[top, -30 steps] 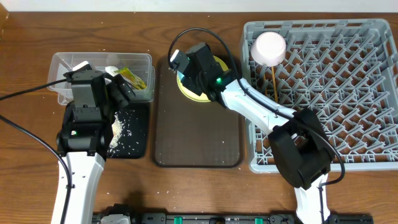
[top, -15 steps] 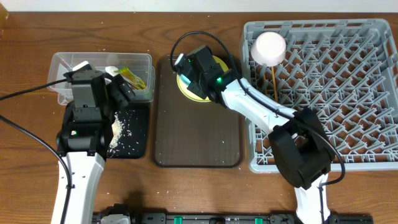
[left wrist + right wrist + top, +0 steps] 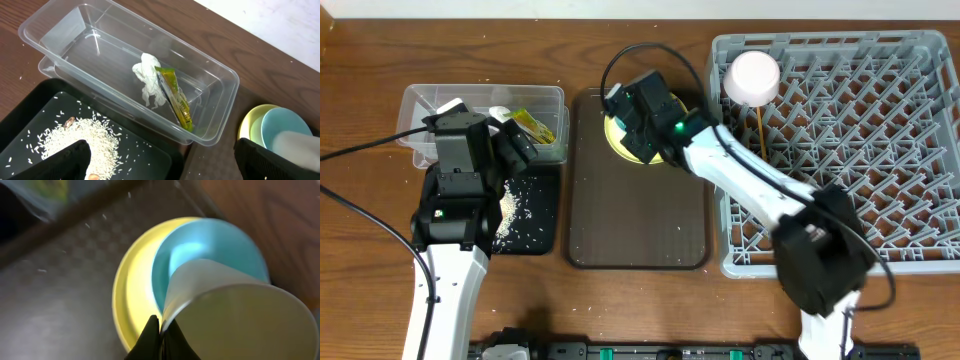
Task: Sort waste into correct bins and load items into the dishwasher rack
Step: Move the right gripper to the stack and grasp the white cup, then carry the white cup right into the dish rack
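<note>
My right gripper is shut on the rim of the small white cup, holding it tilted just above the light blue dish, which sits on the round yellow plate. In the overhead view the right gripper covers most of the plate. My left gripper is open and empty over the black tray with white rice crumbs. The clear tub holds the crumpled tissue and the snack wrapper. The grey rack holds the upturned white bowl and the chopsticks.
The dark brown serving tray lies between the bins and the rack, with the plate at its far end. The clear tub and black tray sit at the left. My left gripper hovers at the tub's near edge.
My right gripper has shifted slightly right and toward the front with the cup in it. The left arm has not moved.
</note>
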